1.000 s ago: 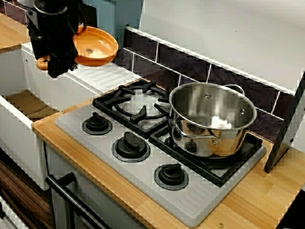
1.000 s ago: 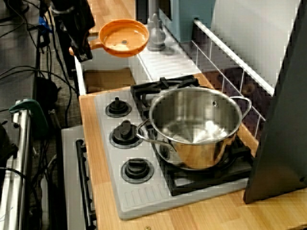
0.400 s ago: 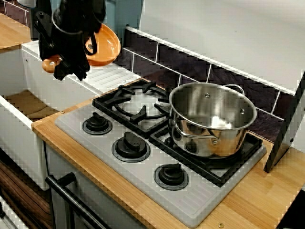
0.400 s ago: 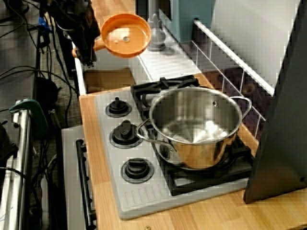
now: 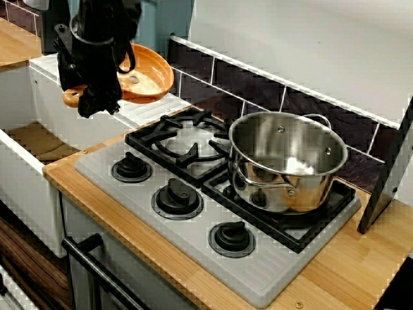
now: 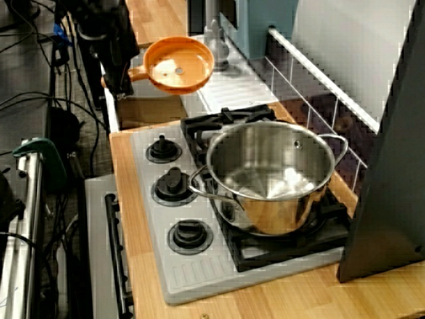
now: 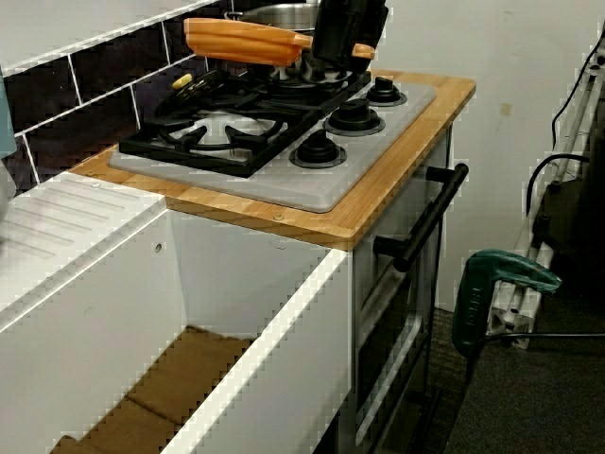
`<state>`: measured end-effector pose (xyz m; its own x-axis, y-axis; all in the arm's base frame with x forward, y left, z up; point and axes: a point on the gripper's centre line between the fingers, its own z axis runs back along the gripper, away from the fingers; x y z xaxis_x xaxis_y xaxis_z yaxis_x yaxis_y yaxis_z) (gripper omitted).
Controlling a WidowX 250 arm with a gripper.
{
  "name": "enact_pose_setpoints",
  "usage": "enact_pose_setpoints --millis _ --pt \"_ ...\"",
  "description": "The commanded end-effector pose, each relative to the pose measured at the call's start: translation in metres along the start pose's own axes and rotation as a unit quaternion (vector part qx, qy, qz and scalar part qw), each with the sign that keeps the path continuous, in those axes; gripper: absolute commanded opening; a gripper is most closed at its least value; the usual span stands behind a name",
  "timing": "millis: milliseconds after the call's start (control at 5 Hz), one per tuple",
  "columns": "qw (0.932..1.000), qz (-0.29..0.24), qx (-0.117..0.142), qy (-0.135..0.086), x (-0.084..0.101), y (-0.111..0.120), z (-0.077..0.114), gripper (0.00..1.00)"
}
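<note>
While the fingers stay clamped on its handle, the orange frying pan [image 5: 147, 81] hangs in the air in the view from the knob side, at ten o'clock of the steel pot [image 5: 287, 161]. Within the last second the gripper [image 5: 93, 97] has only slightly shifted it over the ribbed drainboard [image 5: 155, 104].

In the view along the counter, the pan [image 6: 179, 64] sits at eleven o'clock of the pot [image 6: 269, 176], flatter than a moment ago (it looked tipped).

From the sink end, the pan [image 7: 241, 43] shows edge-on, clear above the burner grate [image 7: 217, 132]. It is mid-carry, resting on nothing.
</note>
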<state>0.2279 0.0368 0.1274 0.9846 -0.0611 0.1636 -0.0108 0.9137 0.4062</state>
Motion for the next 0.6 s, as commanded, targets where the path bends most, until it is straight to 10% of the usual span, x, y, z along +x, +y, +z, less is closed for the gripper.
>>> enact_pose_setpoints --millis 0,400 --pt "0.9883 -0.028 -0.148 -0.026 0.019 -0.001 0.013 0.0" --pt "0.979 -0.04 -0.199 -0.023 0.039 -0.007 0.011 0.0"
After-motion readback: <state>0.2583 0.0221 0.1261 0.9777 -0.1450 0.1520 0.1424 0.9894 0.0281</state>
